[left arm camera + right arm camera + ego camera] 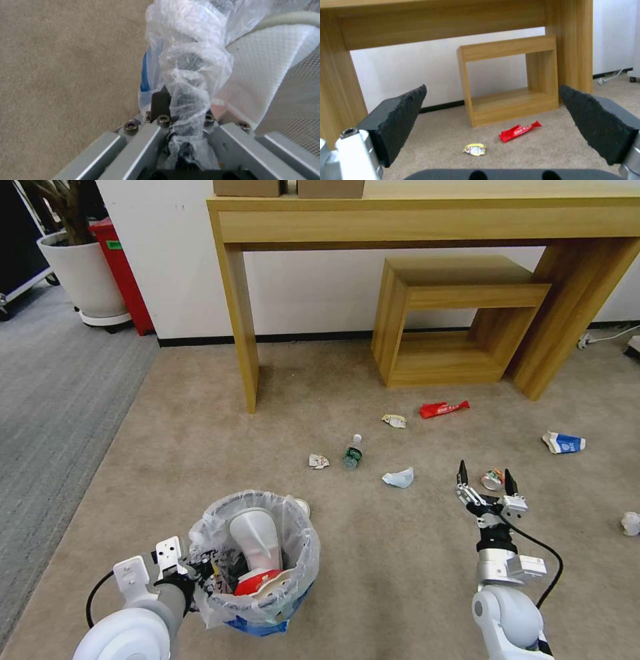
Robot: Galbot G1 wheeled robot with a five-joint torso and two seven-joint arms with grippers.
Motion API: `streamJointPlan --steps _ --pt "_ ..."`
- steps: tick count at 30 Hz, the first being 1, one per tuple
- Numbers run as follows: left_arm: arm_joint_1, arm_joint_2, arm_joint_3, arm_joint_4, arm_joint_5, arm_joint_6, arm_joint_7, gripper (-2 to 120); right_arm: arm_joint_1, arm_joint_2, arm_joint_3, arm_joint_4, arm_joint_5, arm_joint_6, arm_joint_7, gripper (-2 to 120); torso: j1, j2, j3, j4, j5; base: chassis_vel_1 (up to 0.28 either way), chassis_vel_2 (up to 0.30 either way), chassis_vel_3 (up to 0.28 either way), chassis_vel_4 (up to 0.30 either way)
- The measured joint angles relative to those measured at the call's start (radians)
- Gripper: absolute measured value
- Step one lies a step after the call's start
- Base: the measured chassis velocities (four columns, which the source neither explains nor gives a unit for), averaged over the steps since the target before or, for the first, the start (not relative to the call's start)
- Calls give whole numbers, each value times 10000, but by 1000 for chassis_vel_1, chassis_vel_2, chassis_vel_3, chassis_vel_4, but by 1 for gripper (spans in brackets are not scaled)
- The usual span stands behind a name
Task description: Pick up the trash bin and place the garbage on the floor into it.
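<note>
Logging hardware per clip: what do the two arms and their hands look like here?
Both arms are glossy white with rounded joint housings and silver-grey metal wrist sections. A black cable loops beside each wrist. The left hand has pale grey bracket plates with dark hex bolts. The right hand carries two black, wedge-shaped fingers with rough-textured pads on a silver frame.

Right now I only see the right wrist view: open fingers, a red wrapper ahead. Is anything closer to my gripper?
Observer: Yes. In the head view a crushed can on the floor shows between the right gripper's open fingers.
Operator: Is the bin held?
Observer: The left gripper is shut on the bagged rim of the trash bin.
Operator: Anything inside?
Observer: A white slipper stands in it.
</note>
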Motion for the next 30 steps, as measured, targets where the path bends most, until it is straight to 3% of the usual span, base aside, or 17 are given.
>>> streamJointPlan --steps 30 --pt "-159 157 234 271 16 -143 91 0 110 61 -36 -197 -49 314 -72 100 0 0 0 0 0 0 0 0 0"
